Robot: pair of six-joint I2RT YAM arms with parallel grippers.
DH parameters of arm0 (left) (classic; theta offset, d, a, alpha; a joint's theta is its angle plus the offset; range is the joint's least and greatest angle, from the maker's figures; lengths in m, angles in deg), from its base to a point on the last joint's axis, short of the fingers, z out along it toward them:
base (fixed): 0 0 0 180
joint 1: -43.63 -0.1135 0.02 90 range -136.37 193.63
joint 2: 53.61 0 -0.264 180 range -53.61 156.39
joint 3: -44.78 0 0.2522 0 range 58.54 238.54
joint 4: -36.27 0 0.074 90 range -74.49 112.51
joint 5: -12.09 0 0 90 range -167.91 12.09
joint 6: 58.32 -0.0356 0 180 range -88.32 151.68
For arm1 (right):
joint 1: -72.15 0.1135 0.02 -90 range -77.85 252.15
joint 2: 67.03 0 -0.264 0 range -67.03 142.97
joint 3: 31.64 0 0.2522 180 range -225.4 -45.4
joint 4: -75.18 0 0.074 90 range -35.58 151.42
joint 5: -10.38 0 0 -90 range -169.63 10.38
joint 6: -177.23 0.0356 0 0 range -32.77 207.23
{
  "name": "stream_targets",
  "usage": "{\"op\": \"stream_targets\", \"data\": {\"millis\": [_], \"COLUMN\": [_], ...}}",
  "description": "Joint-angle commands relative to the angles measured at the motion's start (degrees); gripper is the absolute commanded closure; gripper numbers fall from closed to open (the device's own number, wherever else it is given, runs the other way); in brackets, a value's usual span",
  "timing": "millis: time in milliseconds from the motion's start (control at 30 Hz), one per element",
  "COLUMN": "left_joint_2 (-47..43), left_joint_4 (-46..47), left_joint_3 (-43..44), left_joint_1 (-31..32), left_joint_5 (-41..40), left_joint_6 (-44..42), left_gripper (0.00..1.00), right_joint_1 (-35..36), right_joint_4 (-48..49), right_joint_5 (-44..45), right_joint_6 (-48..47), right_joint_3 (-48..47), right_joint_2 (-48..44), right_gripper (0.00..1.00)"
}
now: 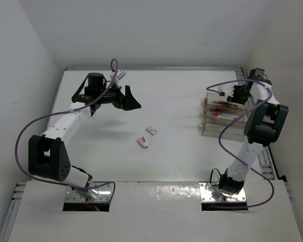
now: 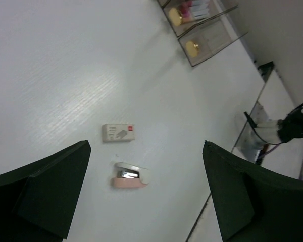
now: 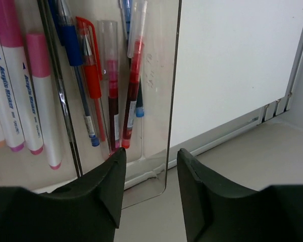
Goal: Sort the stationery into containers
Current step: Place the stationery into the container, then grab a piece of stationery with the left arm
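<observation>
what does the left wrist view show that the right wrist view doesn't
Only the left wrist view: a small white box of staples and a small pink-and-white item, lying apart on the white table between the fingers of the open left end effector.
Only the right wrist view: a close look at the stored white markers with pink caps, a blue pen and red pens.
Both: the clear plastic divided box.
</observation>
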Motion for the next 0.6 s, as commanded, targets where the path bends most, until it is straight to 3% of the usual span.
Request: {"op": "stream_targets", "data": {"millis": [0, 167, 233, 267, 333, 433, 567], "left_joint_2": [2.8, 4.0, 2.9, 2.7, 4.8, 9.0, 9.2], "left_joint_4": [-13.4, -21.2, -22.8, -24.0, -28.5, -26.9, -22.8], "left_joint_3": [8.5, 10.1, 6.4, 5.6, 5.4, 8.0, 6.1], "left_joint_1": [0.1, 3.7, 7.2, 8.2, 10.7, 11.9, 14.8], "left_joint_5": [-4.7, -13.4, -15.4, -14.8, -15.0, -16.2, -17.1], "left_joint_6": [-15.5, -28.8, -37.3, -45.6, -52.3, -50.2, -48.6], "left_gripper": [0.0, 0.0, 0.0, 0.0, 0.0, 0.01, 0.02], "right_joint_1": [0.8, 1.4, 1.7, 2.0, 2.8, 4.3, 4.8], "right_joint_4": [-0.2, -2.6, -6.7, -8.1, -8.5, -8.0, -4.9], "right_joint_5": [-0.8, -5.0, -8.2, -11.4, -15.0, -21.6, -29.4], "right_joint_6": [0.8, 8.7, 14.2, 19.2, 25.3, 43.1, 57.8], "right_joint_3": [-0.5, -0.6, -0.1, 0.7, 3.7, 8.4, 17.9], "right_joint_2": [-2.2, -6.5, -10.2, -11.9, -17.4, -24.7, -34.0], "right_gripper": [0.55, 0.52, 0.52, 0.52, 0.52, 0.51, 0.51]}}
